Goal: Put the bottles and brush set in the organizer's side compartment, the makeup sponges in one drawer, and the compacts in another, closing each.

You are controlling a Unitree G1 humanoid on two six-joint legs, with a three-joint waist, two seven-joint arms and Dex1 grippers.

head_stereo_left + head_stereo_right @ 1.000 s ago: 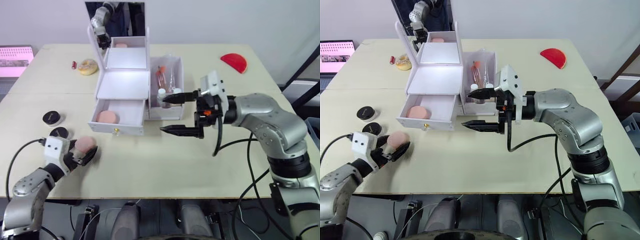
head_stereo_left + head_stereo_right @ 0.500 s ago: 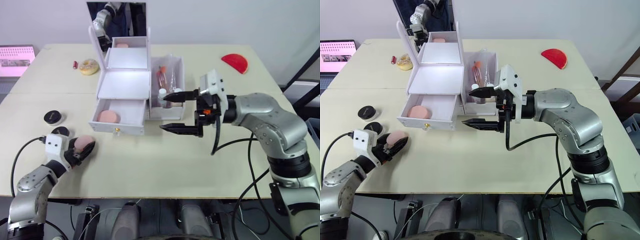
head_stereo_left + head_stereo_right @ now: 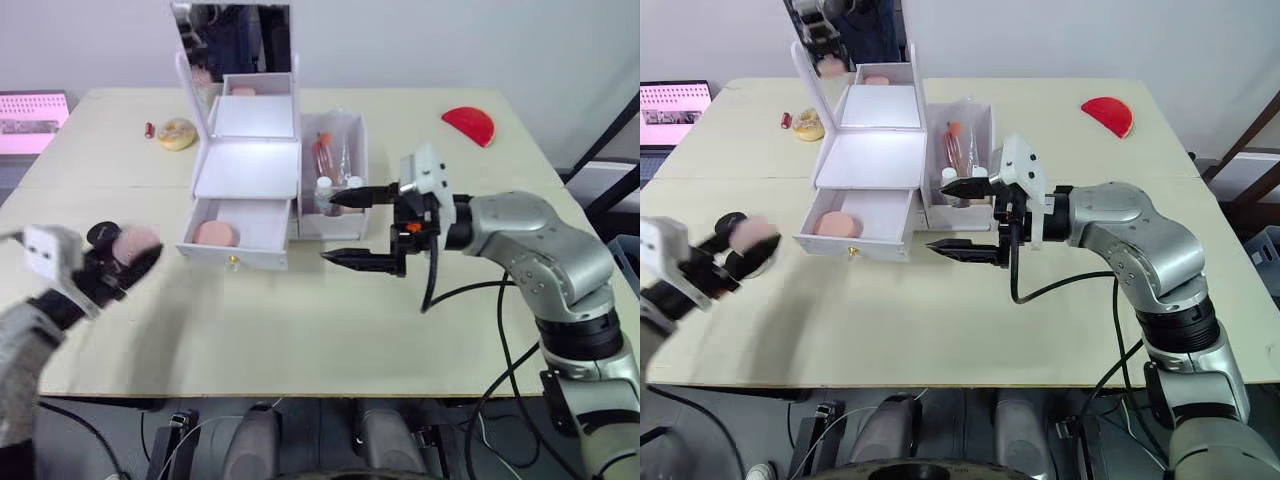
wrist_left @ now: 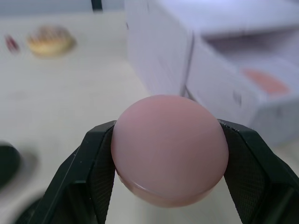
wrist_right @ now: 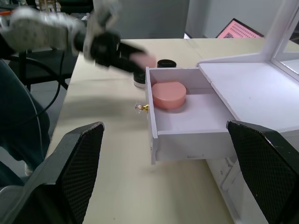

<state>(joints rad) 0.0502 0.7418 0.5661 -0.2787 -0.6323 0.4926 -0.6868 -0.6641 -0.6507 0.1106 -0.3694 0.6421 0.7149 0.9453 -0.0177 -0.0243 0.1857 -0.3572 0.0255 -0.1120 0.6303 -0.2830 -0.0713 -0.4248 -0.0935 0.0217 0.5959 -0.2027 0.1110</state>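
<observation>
The left gripper (image 4: 168, 154) is clenched on a makeup sponge (image 4: 169, 148), a round puff with no long axis, its flat face toward the wrist camera, at about 9 o'clock from the organizer (image 3: 262, 180). A second sponge (image 3: 215, 233) lies in the open lower drawer (image 3: 240, 236). The right gripper (image 3: 350, 227) hangs spread wide, empty, at 4 o'clock from the drawer. The left arm is motion-blurred. Everything rests on a pale beige table (image 3: 300, 320).

Beige table (image 3: 300, 320) under organizer (image 3: 250, 170)
</observation>
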